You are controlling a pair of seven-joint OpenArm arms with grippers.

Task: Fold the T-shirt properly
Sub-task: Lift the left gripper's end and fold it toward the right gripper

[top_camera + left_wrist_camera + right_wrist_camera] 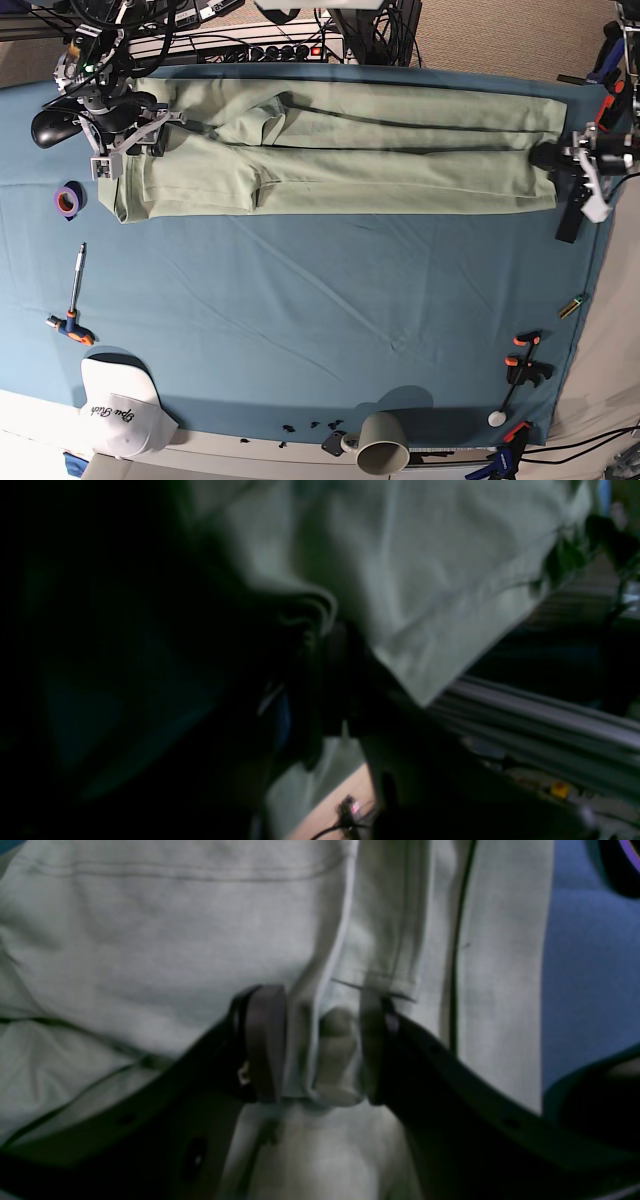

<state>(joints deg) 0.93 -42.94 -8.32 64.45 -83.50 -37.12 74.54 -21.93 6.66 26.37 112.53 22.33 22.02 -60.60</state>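
The shirt [400, 170] lies in a long strip across the far side of the worktop [300, 300], an arm at each end, apparently so one end can be folded over while the right arm stays still at the other. The left tool [548, 158] pinches the shirt's end; the right tool [322, 1045] stands parted around a raised fold at the other end, its grip uncertain. A screwdriver [76, 300], a tape roll [69, 200], a cap [125, 415] and a mug [382, 445] sit nearer than the shirt, apparently outside the fold's path.
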